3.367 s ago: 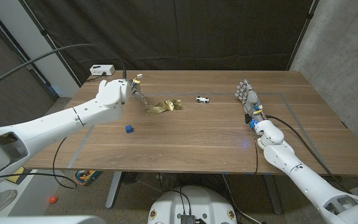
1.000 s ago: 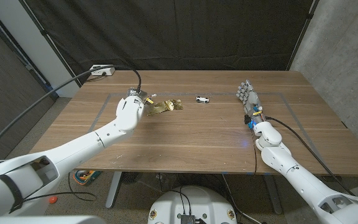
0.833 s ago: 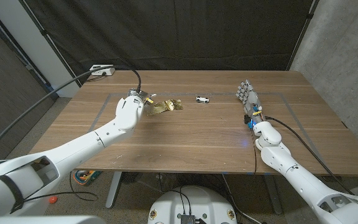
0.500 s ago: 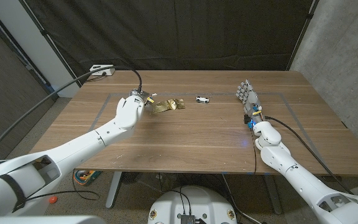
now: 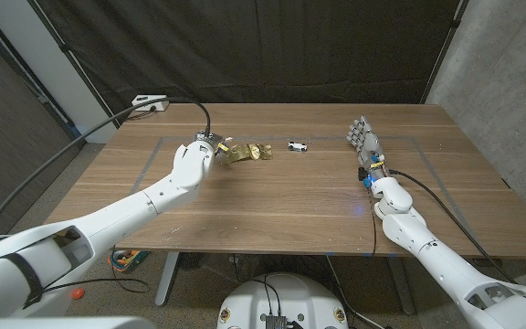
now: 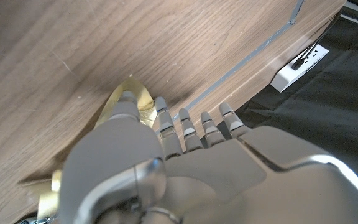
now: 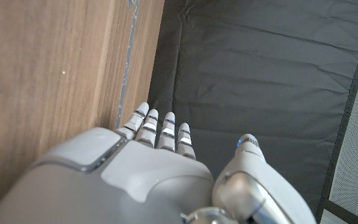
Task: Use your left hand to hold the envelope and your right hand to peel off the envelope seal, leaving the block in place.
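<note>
Now left robot hand (image 5: 206, 146) holding gold envelope (image 5: 245, 153); right robot hand (image 5: 365, 144) wide, apart.

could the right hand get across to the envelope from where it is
Probably yes. The right hand stands open at the table's right side; the bare wood between it and the gold envelope holds only a small white toy car, which it could pass over.

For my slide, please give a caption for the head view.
Left hand holds the gold envelope; right hand waits apart.

I could read no text, label, brand, number or sign on anything in my views at that moment.
</note>
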### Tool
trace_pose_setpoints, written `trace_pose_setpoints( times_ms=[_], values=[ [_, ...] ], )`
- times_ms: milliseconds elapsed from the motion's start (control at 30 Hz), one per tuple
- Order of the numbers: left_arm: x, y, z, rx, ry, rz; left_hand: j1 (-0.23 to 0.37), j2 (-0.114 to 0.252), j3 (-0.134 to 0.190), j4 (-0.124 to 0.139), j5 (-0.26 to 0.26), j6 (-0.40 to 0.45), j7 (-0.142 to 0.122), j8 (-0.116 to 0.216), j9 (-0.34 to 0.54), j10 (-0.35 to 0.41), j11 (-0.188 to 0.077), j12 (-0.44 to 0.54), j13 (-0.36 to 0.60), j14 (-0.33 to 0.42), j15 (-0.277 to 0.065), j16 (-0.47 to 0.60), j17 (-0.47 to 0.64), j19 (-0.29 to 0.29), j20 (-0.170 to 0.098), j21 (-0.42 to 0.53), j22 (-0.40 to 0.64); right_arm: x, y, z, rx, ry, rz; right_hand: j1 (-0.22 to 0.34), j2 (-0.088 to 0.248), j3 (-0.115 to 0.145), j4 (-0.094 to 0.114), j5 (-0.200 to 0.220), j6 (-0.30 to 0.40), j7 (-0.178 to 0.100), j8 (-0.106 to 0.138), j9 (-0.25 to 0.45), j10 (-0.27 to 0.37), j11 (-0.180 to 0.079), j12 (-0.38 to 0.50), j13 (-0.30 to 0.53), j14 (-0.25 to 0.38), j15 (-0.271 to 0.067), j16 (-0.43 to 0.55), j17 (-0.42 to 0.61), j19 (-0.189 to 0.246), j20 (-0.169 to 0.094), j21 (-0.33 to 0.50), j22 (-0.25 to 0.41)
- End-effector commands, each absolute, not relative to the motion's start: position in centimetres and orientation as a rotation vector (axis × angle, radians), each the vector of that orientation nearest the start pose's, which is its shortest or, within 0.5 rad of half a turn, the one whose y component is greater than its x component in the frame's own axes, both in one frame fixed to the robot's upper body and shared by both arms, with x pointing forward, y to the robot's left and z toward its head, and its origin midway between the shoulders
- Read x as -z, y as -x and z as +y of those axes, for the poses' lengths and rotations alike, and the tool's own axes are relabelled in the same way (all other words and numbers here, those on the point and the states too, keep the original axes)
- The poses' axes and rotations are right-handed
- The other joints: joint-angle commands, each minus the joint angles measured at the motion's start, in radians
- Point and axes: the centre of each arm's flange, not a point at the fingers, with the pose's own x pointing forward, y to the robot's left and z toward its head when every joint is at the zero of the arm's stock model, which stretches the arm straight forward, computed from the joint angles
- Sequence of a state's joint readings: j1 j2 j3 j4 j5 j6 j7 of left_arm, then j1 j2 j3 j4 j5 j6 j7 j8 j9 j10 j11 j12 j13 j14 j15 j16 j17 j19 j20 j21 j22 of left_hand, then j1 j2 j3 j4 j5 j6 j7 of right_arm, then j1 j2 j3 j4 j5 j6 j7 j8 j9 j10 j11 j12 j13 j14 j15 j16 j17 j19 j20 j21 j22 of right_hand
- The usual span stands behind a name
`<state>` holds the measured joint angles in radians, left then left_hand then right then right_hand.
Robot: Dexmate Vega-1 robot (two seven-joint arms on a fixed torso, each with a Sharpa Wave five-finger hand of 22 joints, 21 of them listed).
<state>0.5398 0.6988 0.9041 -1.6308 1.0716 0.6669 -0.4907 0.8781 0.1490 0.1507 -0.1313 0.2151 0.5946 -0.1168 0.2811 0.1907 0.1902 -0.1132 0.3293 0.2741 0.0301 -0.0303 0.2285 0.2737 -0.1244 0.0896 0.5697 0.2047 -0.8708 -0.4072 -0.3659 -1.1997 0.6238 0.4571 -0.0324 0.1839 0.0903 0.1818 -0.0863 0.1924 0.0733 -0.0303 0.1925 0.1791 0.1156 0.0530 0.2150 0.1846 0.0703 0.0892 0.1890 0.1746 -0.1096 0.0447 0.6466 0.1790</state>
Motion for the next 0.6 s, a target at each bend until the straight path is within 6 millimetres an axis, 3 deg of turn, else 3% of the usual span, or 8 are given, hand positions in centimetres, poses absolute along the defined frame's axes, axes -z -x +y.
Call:
trace_pose_setpoints(
  times_ms=[33,133,233,333,433,467,600],
  values=[
    [0.8,-66.0,23.9,-0.227,-1.832,-0.012,0.039,0.013,0.035,-0.006,-0.016,0.114,-0.007,0.024,-0.001,0.044,-0.011,0.016,-0.004,0.036,-0.016,0.008,-0.001,0.025,-0.003,0.017,0.000,5.8,-65.3,-27.9,-0.105,-0.124,-0.647,-0.006,-0.001,0.001,0.006,0.005,0.008,0.004,0.001,0.005,0.007,-0.001,0.001,0.001,0.005,0.003,0.005,0.002,0.006,0.001,-0.004,0.006],
    [1.2,-66.1,24.0,-0.252,-1.829,-0.028,0.054,0.006,0.052,-0.010,-0.024,0.193,-0.018,0.041,-0.005,0.082,-0.024,0.029,-0.010,0.066,-0.031,0.012,-0.003,0.042,-0.005,0.024,-0.002,5.8,-65.2,-27.9,-0.098,-0.120,-0.647,-0.007,-0.001,0.001,0.006,0.005,0.008,0.004,0.001,0.005,0.008,-0.001,0.001,0.001,0.006,0.003,0.005,0.002,0.006,0.002,-0.005,0.006],
    [1.4,-65.8,24.2,-0.330,-1.802,-0.094,0.082,-0.005,0.074,-0.018,-0.030,0.313,-0.054,0.073,-0.005,0.142,-0.039,0.047,-0.018,0.127,-0.052,0.026,-0.006,0.079,-0.014,0.041,-0.004,5.6,-65.1,-27.9,-0.095,-0.115,-0.646,-0.007,-0.001,0.001,0.006,0.005,0.008,0.004,0.001,0.004,0.007,-0.003,0.001,0.001,0.006,0.002,0.004,0.002,0.007,0.001,-0.006,0.006],
    [1.3,-65.5,24.4,-0.395,-1.758,-0.164,0.117,-0.006,0.107,-0.017,-0.032,0.471,-0.011,0.128,-0.001,0.237,-0.064,0.071,-0.026,0.200,-0.091,0.047,-0.007,0.118,-0.019,0.060,-0.005,5.5,-65.2,-27.8,-0.096,-0.112,-0.645,-0.008,-0.001,0.000,0.007,0.005,0.008,0.004,0.001,0.004,0.007,-0.002,0.001,0.001,0.006,0.003,0.004,0.002,0.007,0.001,-0.006,0.006],
    [1.3,-65.1,24.6,-0.467,-1.728,-0.223,0.125,-0.008,0.115,-0.016,-0.034,0.482,0.000,0.131,-0.002,0.270,-0.078,0.082,-0.026,0.229,-0.102,0.054,-0.006,0.137,-0.024,0.069,-0.005,5.5,-65.3,-27.7,-0.100,-0.114,-0.646,-0.008,-0.001,0.000,0.007,0.006,0.009,0.005,0.001,0.004,0.008,-0.002,0.001,0.001,0.007,0.004,0.004,0.002,0.007,0.001,-0.007,0.006],
    [1.2,-65.0,24.7,-0.477,-1.716,-0.231,0.128,-0.007,0.120,-0.014,-0.035,0.489,0.030,0.133,-0.001,0.279,-0.080,0.086,-0.025,0.232,-0.106,0.052,-0.006,0.144,-0.026,0.073,-0.005,5.4,-65.4,-27.6,-0.100,-0.114,-0.645,-0.008,-0.001,0.000,0.007,0.006,0.009,0.004,0.001,0.004,0.008,-0.002,0.001,0.001,0.007,0.002,0.004,0.002,0.007,0.001,-0.007,0.006],
    [0.9,-64.9,25.0,-0.486,-1.684,-0.241,0.138,0.012,0.136,-0.008,-0.034,0.472,0.044,0.135,0.013,0.267,-0.075,0.082,-0.022,0.225,-0.099,0.046,-0.002,0.144,-0.021,0.075,-0.005,5.4,-65.5,-27.5,-0.103,-0.115,-0.646,-0.008,0.000,0.000,0.007,0.006,0.008,0.004,0.000,0.004,0.008,-0.001,0.001,0.001,0.007,0.004,0.003,0.001,0.008,0.001,-0.008,0.006]
  ],
)
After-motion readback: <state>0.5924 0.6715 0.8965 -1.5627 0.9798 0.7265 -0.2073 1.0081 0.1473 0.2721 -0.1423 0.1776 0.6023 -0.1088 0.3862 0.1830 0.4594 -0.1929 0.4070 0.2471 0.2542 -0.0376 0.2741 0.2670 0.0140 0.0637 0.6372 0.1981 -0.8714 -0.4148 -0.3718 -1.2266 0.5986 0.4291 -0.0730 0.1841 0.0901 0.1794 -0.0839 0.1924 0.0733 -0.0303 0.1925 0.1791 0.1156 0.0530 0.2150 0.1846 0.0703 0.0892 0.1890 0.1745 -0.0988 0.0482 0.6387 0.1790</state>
